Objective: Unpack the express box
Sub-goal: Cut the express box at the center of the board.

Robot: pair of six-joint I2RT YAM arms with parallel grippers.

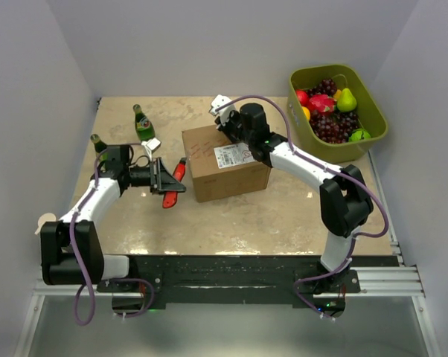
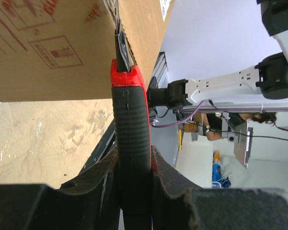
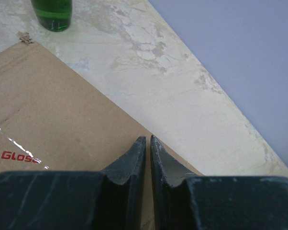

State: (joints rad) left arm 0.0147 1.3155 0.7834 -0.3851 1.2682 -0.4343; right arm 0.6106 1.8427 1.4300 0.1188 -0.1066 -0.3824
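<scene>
The left claw is clamped on a red-and-black box cutter, its blade against the edge of the express box just ahead. The right claw, fingers together, sits over the box's top near its edge, with the surface beyond.

Red letters reading "Glos", the rest of the word hidden, are printed on the brown top of the express box, just below a strip of clear tape. The left wrist view shows a red-outlined panel on the box, its lines of print too small to read, beside cropped, illegible larger red lettering. The white shipping label carries dark print too small to read. Labels on two green bottles are unreadable.
</scene>
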